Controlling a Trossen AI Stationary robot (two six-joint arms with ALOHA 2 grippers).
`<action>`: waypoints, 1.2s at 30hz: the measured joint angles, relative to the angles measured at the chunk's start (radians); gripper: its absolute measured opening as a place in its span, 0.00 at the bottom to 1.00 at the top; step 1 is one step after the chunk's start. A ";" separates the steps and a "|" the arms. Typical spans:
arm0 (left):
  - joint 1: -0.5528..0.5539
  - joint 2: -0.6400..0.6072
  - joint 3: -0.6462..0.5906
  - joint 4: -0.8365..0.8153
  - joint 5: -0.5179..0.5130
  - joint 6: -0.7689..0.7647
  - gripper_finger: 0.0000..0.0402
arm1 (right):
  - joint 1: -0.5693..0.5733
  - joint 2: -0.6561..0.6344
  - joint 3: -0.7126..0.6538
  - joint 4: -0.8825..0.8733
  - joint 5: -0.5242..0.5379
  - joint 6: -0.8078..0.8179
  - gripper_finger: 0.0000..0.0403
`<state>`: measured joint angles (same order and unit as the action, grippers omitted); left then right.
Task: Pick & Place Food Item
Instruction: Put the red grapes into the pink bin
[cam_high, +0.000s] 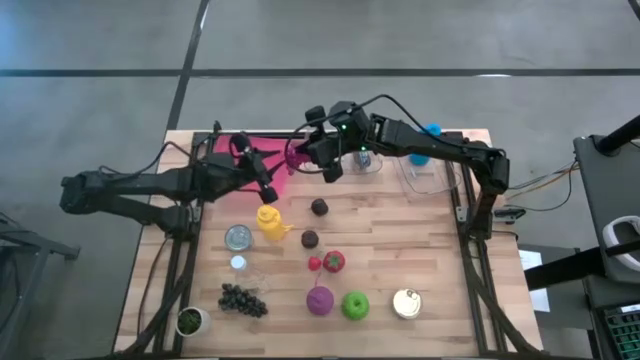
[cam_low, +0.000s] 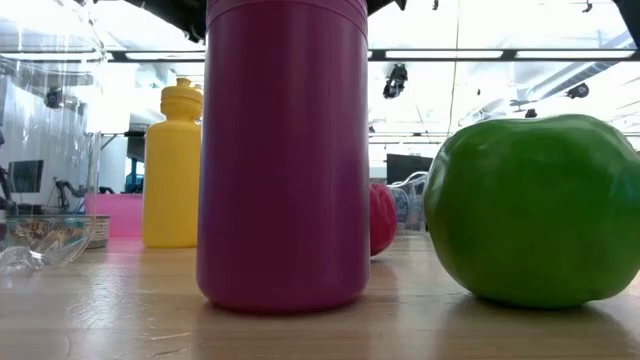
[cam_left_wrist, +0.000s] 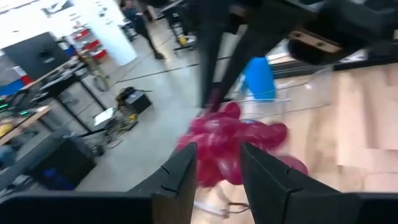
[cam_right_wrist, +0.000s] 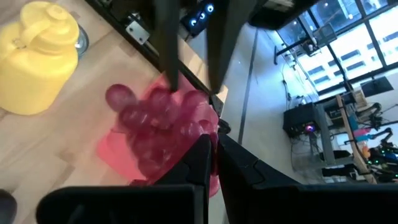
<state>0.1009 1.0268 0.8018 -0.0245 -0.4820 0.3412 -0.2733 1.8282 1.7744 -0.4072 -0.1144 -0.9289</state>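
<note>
At far-left centre of the table (cam_high: 420, 240), both arms meet over the pink tray (cam_high: 222, 178). Left gripper (cam_left_wrist: 217, 171) is part open at the red grapes (cam_left_wrist: 231, 140), held up betw. the two arms. Right gripper (cam_right_wrist: 211, 155) has fingers together, pinching the grapes' top. Yellow bottle (cam_high: 268, 219) stands just nearer.

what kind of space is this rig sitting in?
Looks like a robotics lab or workshop, open-plan. A butcher-block table stands on a bare concrete floor; workbenches with gear show beyond it, and big windows with ceiling strip lights.
</note>
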 joint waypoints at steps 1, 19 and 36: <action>0.000 0.010 0.002 0.007 0.016 0.000 0.31 | 0.000 0.000 0.000 0.000 -0.001 0.000 0.04; 0.012 0.134 0.045 0.029 0.027 0.048 0.30 | 0.000 0.000 -0.002 -0.006 -0.023 -0.007 0.04; 0.013 0.136 0.045 -0.005 0.003 0.076 0.21 | 0.000 0.000 -0.001 -0.005 -0.028 -0.014 0.04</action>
<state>0.1139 1.1625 0.8467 -0.0292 -0.4786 0.4171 -0.2729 1.8278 1.7733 -0.4118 -0.1427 -0.9428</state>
